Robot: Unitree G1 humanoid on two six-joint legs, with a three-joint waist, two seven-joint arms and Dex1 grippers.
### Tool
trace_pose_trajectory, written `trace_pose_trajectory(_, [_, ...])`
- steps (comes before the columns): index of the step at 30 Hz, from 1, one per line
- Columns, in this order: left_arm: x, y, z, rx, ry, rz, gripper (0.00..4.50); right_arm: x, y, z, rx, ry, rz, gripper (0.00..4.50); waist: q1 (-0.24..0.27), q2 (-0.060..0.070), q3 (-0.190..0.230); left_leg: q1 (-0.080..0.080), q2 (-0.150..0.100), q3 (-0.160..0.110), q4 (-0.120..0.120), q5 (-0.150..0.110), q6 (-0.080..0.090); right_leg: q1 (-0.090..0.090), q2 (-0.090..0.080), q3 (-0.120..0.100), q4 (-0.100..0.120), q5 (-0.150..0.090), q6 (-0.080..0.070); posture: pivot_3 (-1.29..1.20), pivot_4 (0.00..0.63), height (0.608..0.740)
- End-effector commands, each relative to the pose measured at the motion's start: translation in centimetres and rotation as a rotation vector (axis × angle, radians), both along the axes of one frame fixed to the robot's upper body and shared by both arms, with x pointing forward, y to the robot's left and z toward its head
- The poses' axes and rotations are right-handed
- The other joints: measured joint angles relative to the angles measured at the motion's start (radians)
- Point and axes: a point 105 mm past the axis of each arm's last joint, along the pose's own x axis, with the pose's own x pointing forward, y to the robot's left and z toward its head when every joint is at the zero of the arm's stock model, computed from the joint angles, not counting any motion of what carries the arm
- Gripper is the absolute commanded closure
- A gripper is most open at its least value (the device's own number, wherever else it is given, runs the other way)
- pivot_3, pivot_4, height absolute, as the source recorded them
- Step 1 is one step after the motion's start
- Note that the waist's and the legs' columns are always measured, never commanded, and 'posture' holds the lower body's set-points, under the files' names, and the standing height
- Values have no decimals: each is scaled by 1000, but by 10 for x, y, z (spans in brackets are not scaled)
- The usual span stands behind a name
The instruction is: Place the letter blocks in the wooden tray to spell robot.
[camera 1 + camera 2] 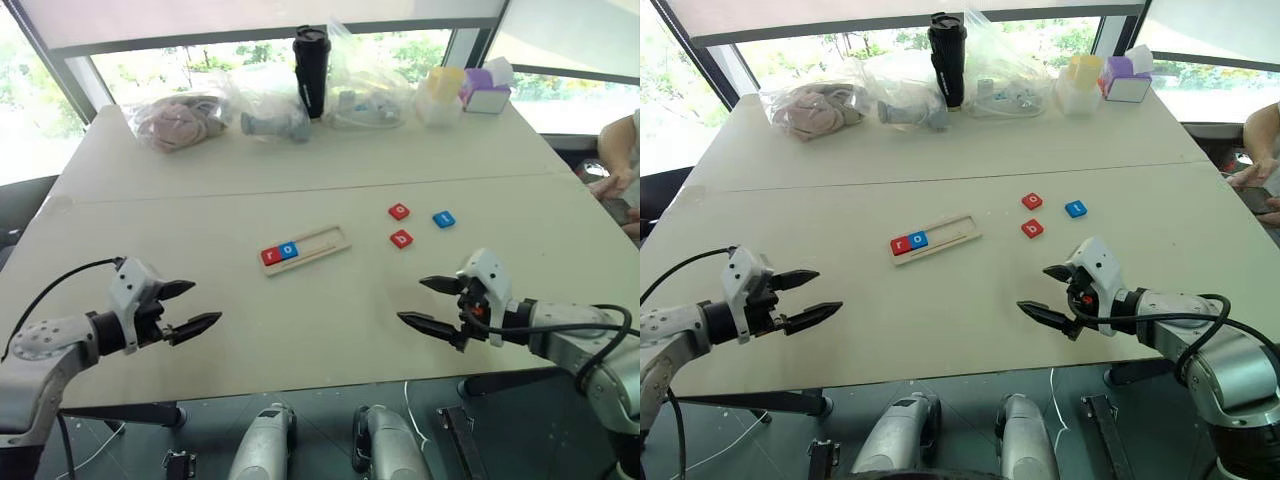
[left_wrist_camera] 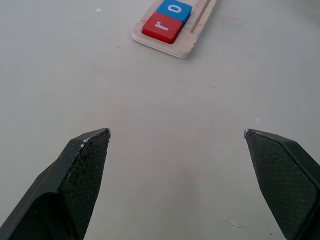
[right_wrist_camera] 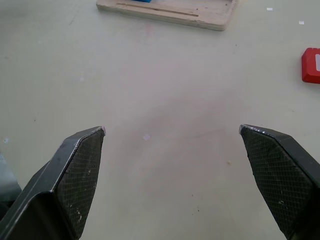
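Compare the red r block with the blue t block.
The red r block sits in the wooden tray, touching the blue o block; the blue t block lies loose on the table, apart from other tiles. Colours differ, red against blue. Both are small flat squares with white letters.

red letter blocks (image 1: pixel 399 211): 3 | blue letter blocks (image 1: pixel 443 219): 2 | wooden tray (image 1: pixel 325 240): 1 | black tumbler (image 1: pixel 311 57): 1

Bright daylight floods through the blown-out windows (image 1: pixel 30 90) behind; frames stay sharp.
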Motion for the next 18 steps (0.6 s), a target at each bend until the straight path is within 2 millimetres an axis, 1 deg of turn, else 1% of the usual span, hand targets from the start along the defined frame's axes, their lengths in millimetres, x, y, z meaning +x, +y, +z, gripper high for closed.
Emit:
trace_pose_trajectory(1, [0, 4, 16, 10, -47, 2, 0, 0, 5, 8, -2, -42, 24, 32, 0, 0, 0, 0, 0, 0, 0, 0, 0, 0, 0, 0, 0, 0, 0, 0, 150, 740])
trace_pose_trajectory(4, [0, 7, 17, 19, -55, 18, 0, 1, 6, 6, -4, -39, 31, 32, 0, 0, 0, 0, 0, 0, 0, 0, 1, 0, 0, 0, 0, 0, 0, 0, 150, 740])
trace_pose_trajectory(6, [-1, 5, 18, -5, -55, 18, 0, 1, 6, 6, -3, -40, 32, 32, 0, 0, 0, 0, 0, 0, 0, 0, 1, 0, 0, 0, 0, 0, 0, 0, 150, 740])
trace_pose_trajectory(11, [-2, 5, 15, 18, -49, 20, 0, 4, 8, 7, -4, -46, 39, 32, 0, 0, 0, 0, 0, 0, 0, 0, 1, 0, 0, 0, 0, 0, 0, 0, 150, 740])
trace_pose_trajectory(18, [1, 7, 11, 66, -50, 19, 0, 6, 9, 7, -2, -58, 35, 32, 0, 0, 0, 0, 0, 0, 0, 0, 2, 0, 1, 0, 0, 1, 0, 0, 150, 740])
